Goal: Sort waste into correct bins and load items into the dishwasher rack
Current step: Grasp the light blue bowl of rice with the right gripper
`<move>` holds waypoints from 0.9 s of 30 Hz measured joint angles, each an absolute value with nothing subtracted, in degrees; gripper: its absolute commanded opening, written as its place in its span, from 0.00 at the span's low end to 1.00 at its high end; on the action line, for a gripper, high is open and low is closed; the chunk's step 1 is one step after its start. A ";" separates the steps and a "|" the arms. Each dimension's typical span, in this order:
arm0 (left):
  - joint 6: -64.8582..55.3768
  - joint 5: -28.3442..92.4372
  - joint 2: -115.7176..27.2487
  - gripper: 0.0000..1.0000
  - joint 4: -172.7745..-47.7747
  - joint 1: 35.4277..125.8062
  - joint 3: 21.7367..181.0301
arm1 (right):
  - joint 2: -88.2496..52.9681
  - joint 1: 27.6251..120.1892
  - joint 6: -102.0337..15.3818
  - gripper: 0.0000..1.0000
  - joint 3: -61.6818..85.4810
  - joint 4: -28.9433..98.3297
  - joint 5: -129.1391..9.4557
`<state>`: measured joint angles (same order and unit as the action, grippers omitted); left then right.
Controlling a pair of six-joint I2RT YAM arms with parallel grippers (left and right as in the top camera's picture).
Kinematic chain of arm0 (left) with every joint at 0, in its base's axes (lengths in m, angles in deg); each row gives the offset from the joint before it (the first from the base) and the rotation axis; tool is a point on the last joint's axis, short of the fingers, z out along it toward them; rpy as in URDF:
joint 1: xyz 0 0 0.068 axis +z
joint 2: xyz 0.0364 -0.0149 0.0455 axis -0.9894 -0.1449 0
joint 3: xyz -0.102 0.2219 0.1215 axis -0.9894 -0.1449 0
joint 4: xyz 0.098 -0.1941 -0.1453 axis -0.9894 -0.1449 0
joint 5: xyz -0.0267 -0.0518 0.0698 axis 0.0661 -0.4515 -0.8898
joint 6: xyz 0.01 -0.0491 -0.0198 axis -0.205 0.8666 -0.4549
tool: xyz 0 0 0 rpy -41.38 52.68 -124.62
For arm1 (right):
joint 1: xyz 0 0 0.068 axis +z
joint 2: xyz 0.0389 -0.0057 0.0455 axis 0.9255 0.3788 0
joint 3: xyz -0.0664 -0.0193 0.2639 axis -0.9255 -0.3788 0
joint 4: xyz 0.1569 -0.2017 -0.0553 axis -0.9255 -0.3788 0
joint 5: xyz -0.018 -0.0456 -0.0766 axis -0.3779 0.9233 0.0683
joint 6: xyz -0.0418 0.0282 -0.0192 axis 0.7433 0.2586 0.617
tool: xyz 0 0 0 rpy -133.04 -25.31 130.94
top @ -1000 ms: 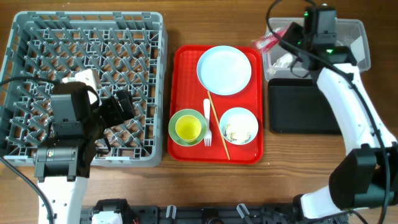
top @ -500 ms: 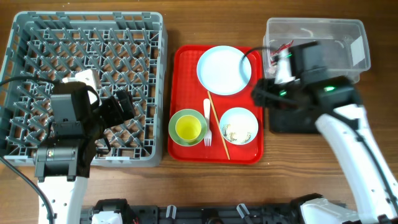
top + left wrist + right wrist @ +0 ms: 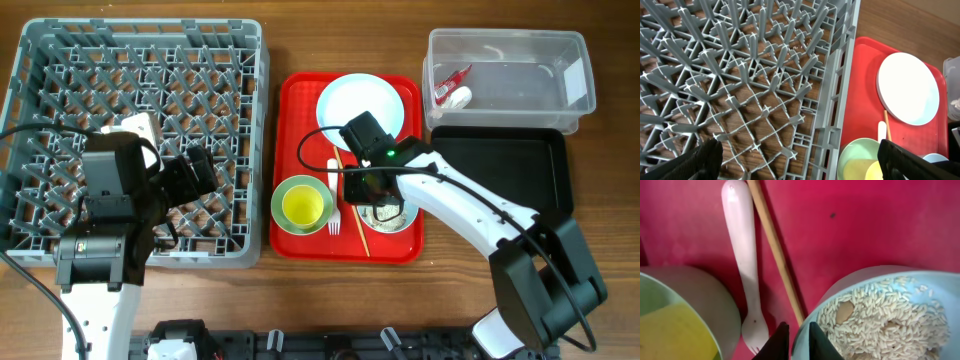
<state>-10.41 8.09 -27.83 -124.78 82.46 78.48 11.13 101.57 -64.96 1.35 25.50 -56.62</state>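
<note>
My right gripper is down on the red tray, its fingers shut on the left rim of the pale blue bowl. The bowl holds rice-like crumbs. Just left of it lie the chopstick and the white fork. The yellow cup sits inside the green bowl. Behind them lies the white plate. My left gripper hangs open over the grey dishwasher rack.
The clear tub at the back right holds the red wrapper and the white scrap. In front of it lies the black tray. The red tray stands between the rack and the bins.
My right arm has swung from the clear tub to the red tray, and its jaws have closed on the blue bowl's rim. The left arm has not moved.
</note>
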 measured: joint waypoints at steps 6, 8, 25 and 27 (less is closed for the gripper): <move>-10.41 8.09 -27.83 1.00 -124.78 82.46 78.48 | 13.45 101.79 -66.52 0.04 1.38 23.95 -56.22; -10.41 8.09 -27.83 1.00 -124.80 82.46 78.48 | 13.39 101.83 -66.73 0.04 1.55 23.56 -55.59; -10.41 8.09 -27.83 1.00 -124.93 82.46 78.48 | -1.94 74.11 -54.43 0.04 12.74 17.13 -65.69; -10.41 8.09 -27.83 1.00 -124.93 82.46 78.48 | -1.02 67.60 -51.35 0.04 12.54 17.22 -72.81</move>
